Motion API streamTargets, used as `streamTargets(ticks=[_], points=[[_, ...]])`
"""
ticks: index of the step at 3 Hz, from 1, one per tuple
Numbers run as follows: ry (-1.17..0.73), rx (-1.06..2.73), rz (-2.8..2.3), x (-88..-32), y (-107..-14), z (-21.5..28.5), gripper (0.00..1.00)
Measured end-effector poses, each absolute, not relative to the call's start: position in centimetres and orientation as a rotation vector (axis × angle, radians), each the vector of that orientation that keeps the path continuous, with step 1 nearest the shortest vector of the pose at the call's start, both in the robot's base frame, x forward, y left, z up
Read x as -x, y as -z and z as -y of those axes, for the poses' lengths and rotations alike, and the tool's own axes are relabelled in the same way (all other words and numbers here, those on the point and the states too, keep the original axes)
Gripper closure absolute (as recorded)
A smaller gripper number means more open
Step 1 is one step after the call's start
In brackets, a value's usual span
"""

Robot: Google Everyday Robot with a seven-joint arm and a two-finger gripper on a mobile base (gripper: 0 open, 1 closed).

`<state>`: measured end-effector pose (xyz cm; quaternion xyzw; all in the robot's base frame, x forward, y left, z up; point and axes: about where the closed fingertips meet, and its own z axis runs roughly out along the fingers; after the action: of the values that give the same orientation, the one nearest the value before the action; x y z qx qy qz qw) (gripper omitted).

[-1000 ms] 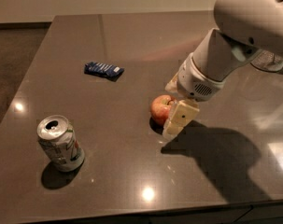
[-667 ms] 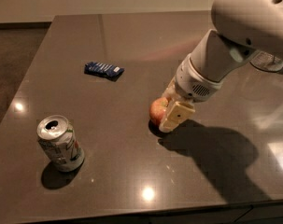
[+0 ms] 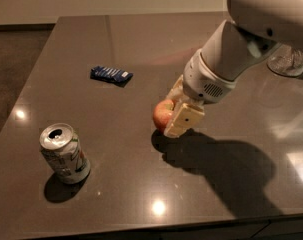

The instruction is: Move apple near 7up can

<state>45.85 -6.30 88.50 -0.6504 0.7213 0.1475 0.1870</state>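
Note:
The red-orange apple (image 3: 162,116) sits near the middle of the dark table (image 3: 141,44), just above the tabletop, with its shadow just beneath it. My gripper (image 3: 177,107) comes down from the upper right. Its cream fingers (image 3: 184,120) are closed on the apple from the near and far sides, covering its right half. The dented white-and-green 7up can (image 3: 65,154) stands upright at the front left, well apart from the apple and to its lower left.
A flat blue packet (image 3: 111,74) lies on the table behind and to the left of the apple. A clear glass object (image 3: 289,62) stands at the right edge, behind my arm. The table's front edge runs along the bottom of the view.
The near finger has swung in against the apple, so the gripper now clamps it. Gripper and apple have shifted slightly left, toward the can. The can and the packet have not moved.

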Motion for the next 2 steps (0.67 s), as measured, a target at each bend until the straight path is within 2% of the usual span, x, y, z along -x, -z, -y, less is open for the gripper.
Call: streamTargets(ticks=[1, 2], points=[[-0.449, 1.924, -1.917, -43.5, -89.3, 3.3, 1.0], [-0.472, 1.983, -1.842, -42.0, -88.8, 1.3, 1.0]])
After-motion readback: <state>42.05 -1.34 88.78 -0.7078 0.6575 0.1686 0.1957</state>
